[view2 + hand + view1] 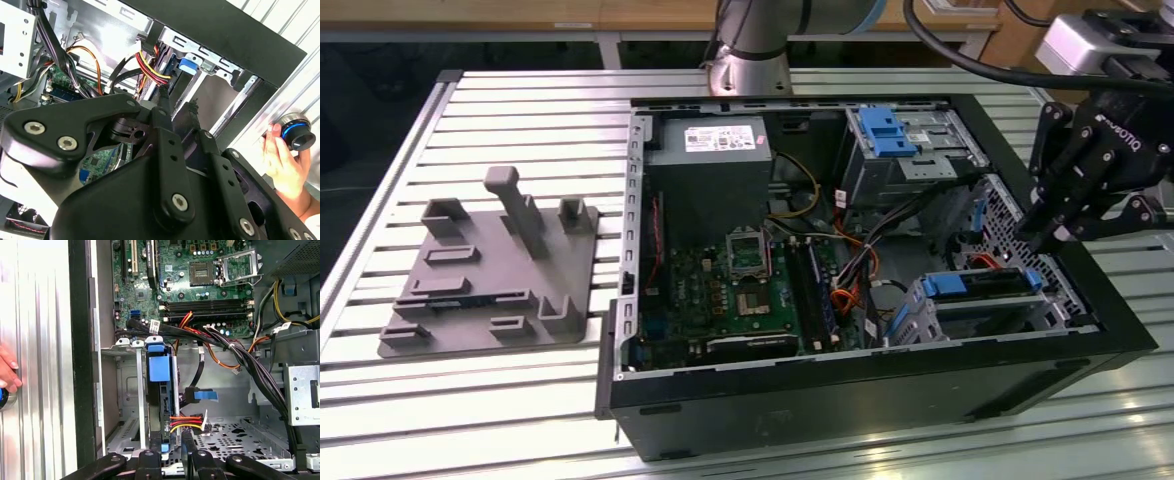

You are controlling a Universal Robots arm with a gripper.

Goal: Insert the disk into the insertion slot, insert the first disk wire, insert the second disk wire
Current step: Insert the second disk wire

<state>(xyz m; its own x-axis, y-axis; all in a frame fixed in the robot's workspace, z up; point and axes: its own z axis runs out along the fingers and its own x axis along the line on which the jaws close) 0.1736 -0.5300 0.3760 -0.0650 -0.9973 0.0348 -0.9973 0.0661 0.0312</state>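
Note:
The disk (pixel 983 283), in its bright blue carrier, sits inside the insertion slot (pixel 998 318), a small perforated metal cage in the open computer case at the exterior view's right. In the first wrist view the disk (pixel 161 375) stands edge-on in the cage (pixel 126 390). My gripper (pixel 1047 238) is at the disk's wire end. It is part open near the plug of a red, yellow and black disk wire (pixel 187 422), which is near my gripper (pixel 177 107) in the second wrist view as well. A black cable with a blue plug (pixel 205 396) hangs loose beside the disk.
A taller metal bay with a blue latch (pixel 894 140), a grey power-supply box (pixel 714 140) and the motherboard (pixel 747 290) share the case. Cable bundles (pixel 235 350) cross above the cage. A grey fixture plate (pixel 494 270) lies outside. A person's hand (pixel 282 160) holds a knob by the case wall.

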